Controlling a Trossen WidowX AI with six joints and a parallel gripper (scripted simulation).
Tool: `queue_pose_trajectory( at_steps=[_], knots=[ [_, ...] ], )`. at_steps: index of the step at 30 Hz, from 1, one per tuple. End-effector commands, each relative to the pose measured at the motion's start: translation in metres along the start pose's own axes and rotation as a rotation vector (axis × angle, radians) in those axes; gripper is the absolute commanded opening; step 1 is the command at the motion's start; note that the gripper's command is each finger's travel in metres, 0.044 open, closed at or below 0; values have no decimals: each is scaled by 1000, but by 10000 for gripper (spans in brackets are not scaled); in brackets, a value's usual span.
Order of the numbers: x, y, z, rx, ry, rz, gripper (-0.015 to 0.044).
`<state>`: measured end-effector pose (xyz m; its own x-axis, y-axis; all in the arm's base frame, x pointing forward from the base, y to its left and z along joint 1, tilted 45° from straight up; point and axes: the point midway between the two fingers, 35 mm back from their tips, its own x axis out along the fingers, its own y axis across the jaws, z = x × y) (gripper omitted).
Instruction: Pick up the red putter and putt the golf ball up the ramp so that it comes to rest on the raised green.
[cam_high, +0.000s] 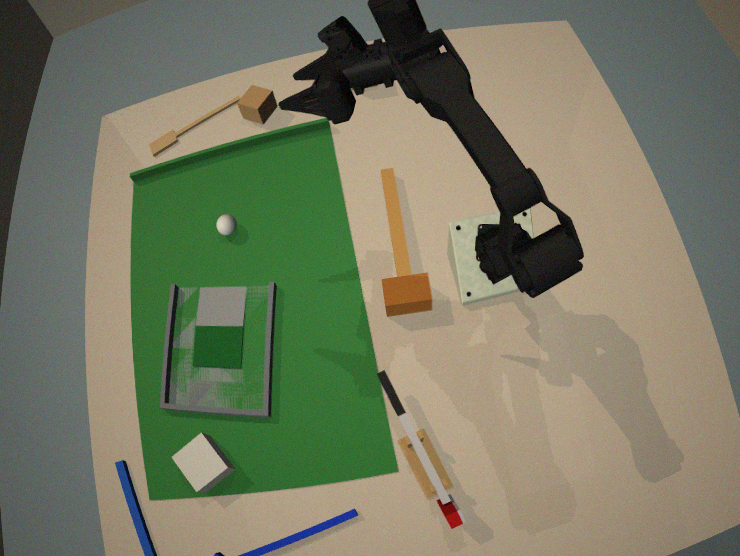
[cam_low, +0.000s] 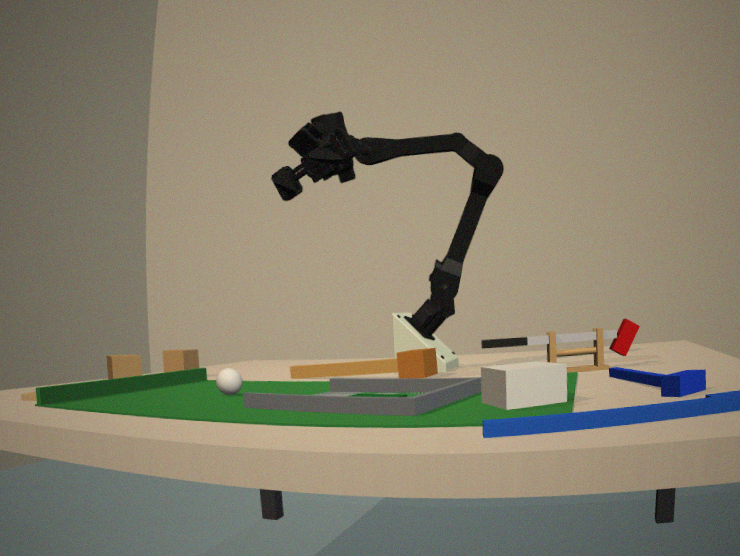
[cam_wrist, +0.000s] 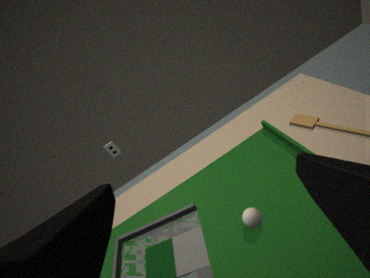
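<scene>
High above worktop (cam_high: 538, 119), claw (cam_high: 302, 89) released, empty; reach across to red putter (cam_high: 418, 445), grip shaft squarely.

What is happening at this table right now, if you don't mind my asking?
A single black robot arm is holding its pincer open and empty, high above the far edge of the green mat, near a small wooden mallet. The red putter it needs lies untouched on its wooden stand on the opposite side of the table. The golf ball sits on the mat short of the grey ramp, so no putt has been made yet.
</scene>
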<state>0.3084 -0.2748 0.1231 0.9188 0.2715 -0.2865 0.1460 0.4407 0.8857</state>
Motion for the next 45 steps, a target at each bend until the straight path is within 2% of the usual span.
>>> queue_pose_trajectory(
  at_steps=[1, 7, 14, 20, 29, 45],
  knots=[
    [43, 38, -46, -260, 177, 40, 440],
    [81, 87, -122, -624, 417, 168, 440],
    [91, 137, -216, -1030, 663, 418, 440],
    [71, 174, -295, -1355, 836, 734, 440],
    [5, 212, -387, -1714, 970, 1344, 440],
    [12, 210, -410, -1719, 970, 1359, 440]
  ],
)
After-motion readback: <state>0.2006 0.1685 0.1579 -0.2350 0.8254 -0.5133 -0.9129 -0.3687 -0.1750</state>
